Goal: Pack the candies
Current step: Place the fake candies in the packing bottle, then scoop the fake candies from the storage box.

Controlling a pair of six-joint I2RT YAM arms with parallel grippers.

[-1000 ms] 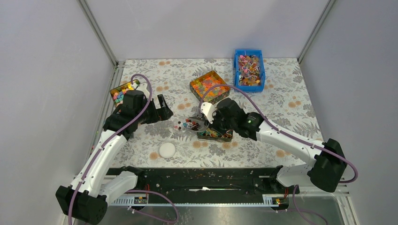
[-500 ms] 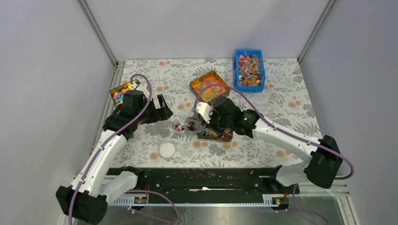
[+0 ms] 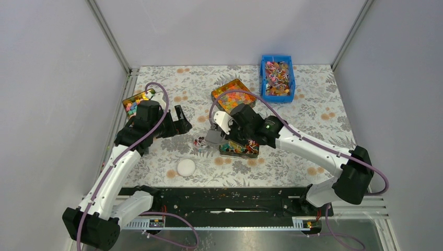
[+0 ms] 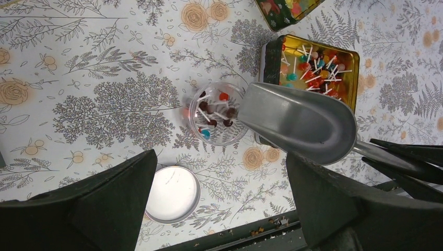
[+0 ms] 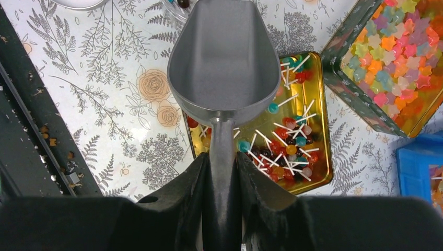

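Observation:
The candies, tiny round sweets on thin white sticks, fill a gold tin (image 3: pixel 239 150) (image 5: pixel 313 157) (image 4: pixel 318 65). A few more lie in a small clear cup (image 3: pixel 200 141) (image 4: pixel 217 113). My right gripper (image 3: pixel 229 137) (image 5: pixel 223 172) is shut on the handle of a metal scoop (image 3: pixel 213 137) (image 5: pixel 224 57) (image 4: pixel 295 123). The scoop's bowl shows nothing in it, and its mouth reaches the cup's right rim. My left gripper (image 3: pixel 183 121) (image 4: pixel 219 204) hangs open above the table, left of the cup, holding nothing.
A white round lid (image 3: pixel 186 167) (image 4: pixel 172 193) lies near the front edge. A tin of star sweets (image 3: pixel 233 95) (image 5: pixel 386 57) sits behind the gold tin, a blue bin (image 3: pixel 277 77) at the back right, and a tin of cube sweets (image 3: pixel 137 101) at far left.
My right arm has moved only slightly, keeping the scoop at the cup. The left arm has not moved.

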